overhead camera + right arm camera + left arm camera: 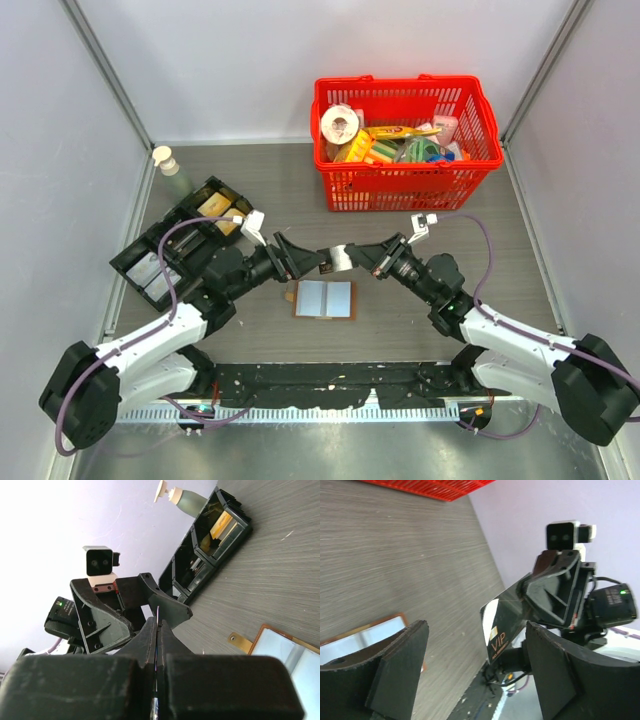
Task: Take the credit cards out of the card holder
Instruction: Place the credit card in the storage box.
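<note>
The card holder (pixel 323 299) lies open on the table, brown outside and pale grey-blue inside; it also shows in the left wrist view (pixel 362 639) and the right wrist view (pixel 292 652). My right gripper (pixel 362 256) is shut on a dark credit card (pixel 340 258) and holds it in the air above the holder. The card reads "VIP" in the left wrist view (pixel 501 625) and shows edge-on between the shut fingers in the right wrist view (pixel 158 614). My left gripper (pixel 308 262) is open and empty, facing the card's free end; its fingers (pixel 400 672) do not touch the card.
A black compartmented tray (pixel 185 245) stands at the left, with a pump bottle (pixel 165 160) behind it. A red basket (pixel 405 140) of groceries stands at the back. The holder's closing tab (pixel 241 642) sticks out to the left.
</note>
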### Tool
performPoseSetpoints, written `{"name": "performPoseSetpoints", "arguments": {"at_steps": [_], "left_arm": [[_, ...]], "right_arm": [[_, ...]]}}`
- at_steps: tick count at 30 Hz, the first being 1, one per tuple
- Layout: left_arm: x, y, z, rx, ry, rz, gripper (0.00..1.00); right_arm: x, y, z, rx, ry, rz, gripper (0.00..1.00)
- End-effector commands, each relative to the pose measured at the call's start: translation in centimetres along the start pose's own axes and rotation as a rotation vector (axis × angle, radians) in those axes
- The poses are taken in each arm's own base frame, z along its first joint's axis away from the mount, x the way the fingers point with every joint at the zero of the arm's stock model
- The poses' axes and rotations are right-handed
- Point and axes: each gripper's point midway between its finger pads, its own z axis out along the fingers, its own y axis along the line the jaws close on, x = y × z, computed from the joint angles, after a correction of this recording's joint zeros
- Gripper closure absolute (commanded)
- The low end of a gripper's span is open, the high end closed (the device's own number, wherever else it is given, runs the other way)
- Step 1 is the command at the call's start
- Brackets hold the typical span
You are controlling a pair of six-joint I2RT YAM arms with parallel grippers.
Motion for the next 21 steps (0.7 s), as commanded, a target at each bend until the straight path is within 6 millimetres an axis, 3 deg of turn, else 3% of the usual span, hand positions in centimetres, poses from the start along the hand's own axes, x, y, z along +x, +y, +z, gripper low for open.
{"name": "performPoseSetpoints", "arguments": {"at_steps": [1, 4, 9, 16, 18, 21], "left_arm": [[-1.3, -3.2, 0.1, 0.15, -0.043, -0.025, 0.23], [-1.1, -3.3, 0.3, 0.149, -0.026, -0.028, 0.29], [-1.0, -3.3, 0.4, 0.149, -0.017, -0.03, 0.51], [-1.3, -3.6, 0.3, 0.156, -0.029, -0.024, 1.0], [-1.5, -3.5, 0.1, 0.145, -0.039, -0.016, 1.0], [-2.1, -2.7, -0.1, 0.091, -0.068, 0.013, 1.0]], "right_arm": [[-0.7, 2.3, 0.1, -0.111, -0.028, 0.003, 0.99], [-0.5, 2.3, 0.2, -0.12, -0.021, 0.007, 0.99], [-0.5, 2.4, 0.1, -0.128, -0.023, 0.008, 0.99], [-0.5, 2.2, 0.0, -0.122, -0.019, 0.0, 0.98], [-0.4, 2.0, 0.0, -0.114, -0.016, 0.001, 0.87], [-0.4, 1.1, 0.0, -0.068, -0.024, -0.013, 0.54]]}}
